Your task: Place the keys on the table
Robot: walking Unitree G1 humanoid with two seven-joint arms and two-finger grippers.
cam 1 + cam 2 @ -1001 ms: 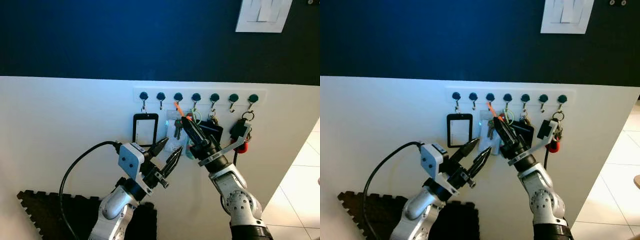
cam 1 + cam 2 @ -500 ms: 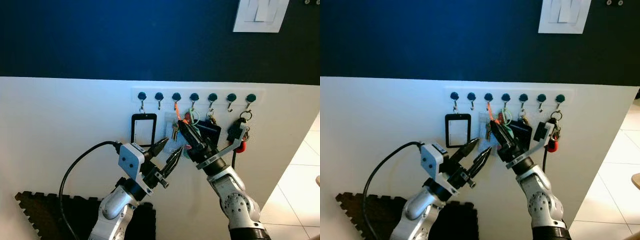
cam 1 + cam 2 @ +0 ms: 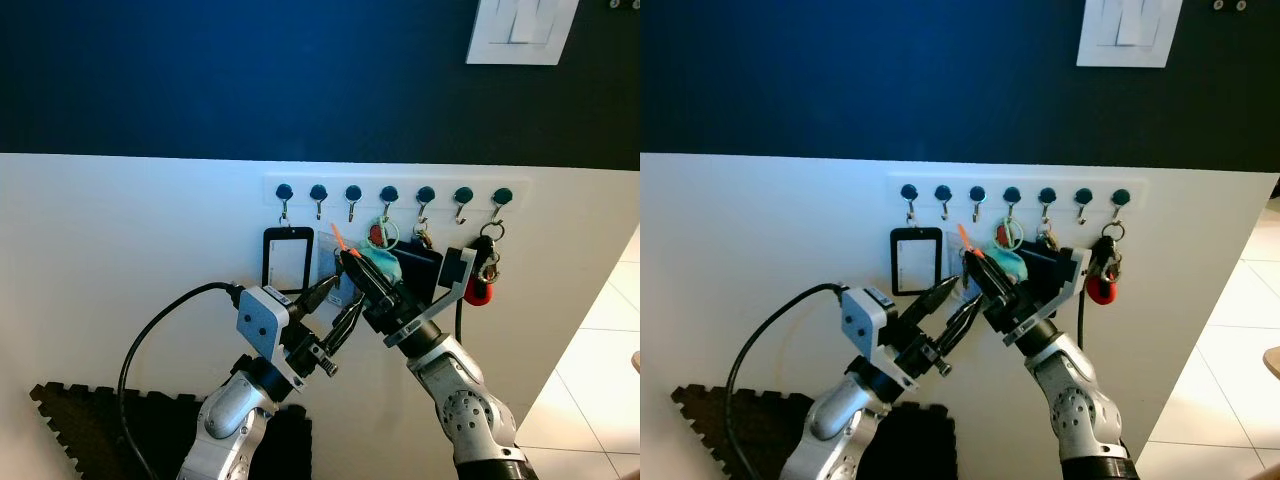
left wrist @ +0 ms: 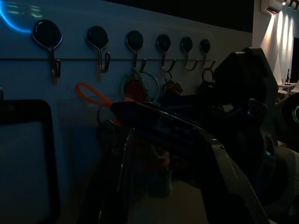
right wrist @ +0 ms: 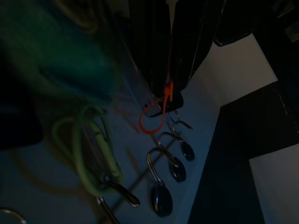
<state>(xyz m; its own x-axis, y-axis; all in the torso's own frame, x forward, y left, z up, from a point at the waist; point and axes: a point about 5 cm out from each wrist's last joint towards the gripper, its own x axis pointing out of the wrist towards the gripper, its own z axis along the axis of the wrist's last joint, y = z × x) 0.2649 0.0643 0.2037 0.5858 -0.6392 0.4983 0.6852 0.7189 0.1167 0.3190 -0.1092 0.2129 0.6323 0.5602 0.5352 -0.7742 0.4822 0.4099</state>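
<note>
The keys [image 3: 347, 268] on their orange loop [image 5: 154, 119] sit pinched in the closed fingers of the right hand [image 3: 352, 268], just below the row of wall hooks [image 3: 353, 196] and off the hook itself. Beside them hang a green ring bunch [image 3: 383, 240], a black badge holder [image 3: 289, 260] and a red fob [image 3: 479, 290]. The left hand [image 3: 334, 305] hovers just beneath, its fingers parted and holding nothing.

Hook rail [image 3: 395, 192] – seven hooks; the second and third from the left hang bare, open wall just below. Obstacles: black badge holder [image 3: 289, 260] at 9 o'clock of the right gripper [image 3: 350, 263]; black fob [image 3: 424, 268] and red tag [image 3: 479, 290] at 3 o'clock; left gripper [image 3: 338, 305] crowding at 6 o'clock.
</note>
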